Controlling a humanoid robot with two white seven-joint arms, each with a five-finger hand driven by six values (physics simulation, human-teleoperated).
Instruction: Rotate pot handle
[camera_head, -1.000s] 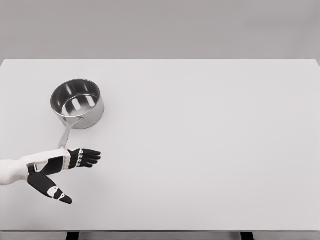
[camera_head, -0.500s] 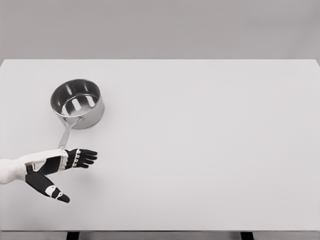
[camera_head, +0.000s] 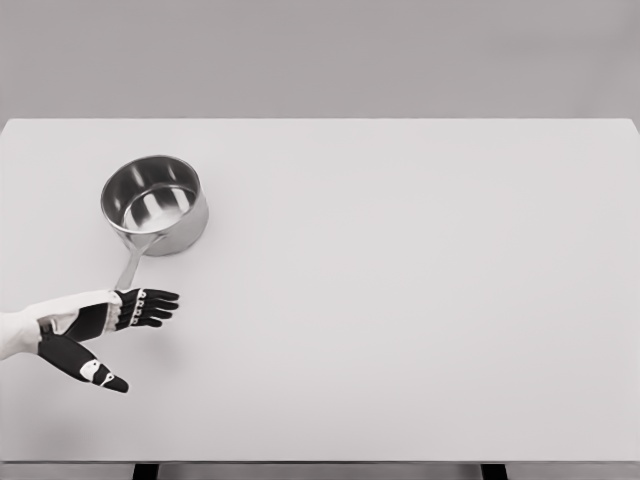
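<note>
Steel, round and shiny, the open saucepan (camera_head: 155, 205) stands upright on the pale grey bench (camera_head: 400, 300), in its left half and nearer the far edge than the near one. Its long straight metal handle (camera_head: 130, 268) runs from the pot wall toward the near left corner. The left hand (camera_head: 100, 330), white with black fingers, enters from the left edge; its fingers are spread and hold nothing, thumb angled toward the near edge. The back of the hand lies at the handle's tip; contact cannot be judged.
</note>
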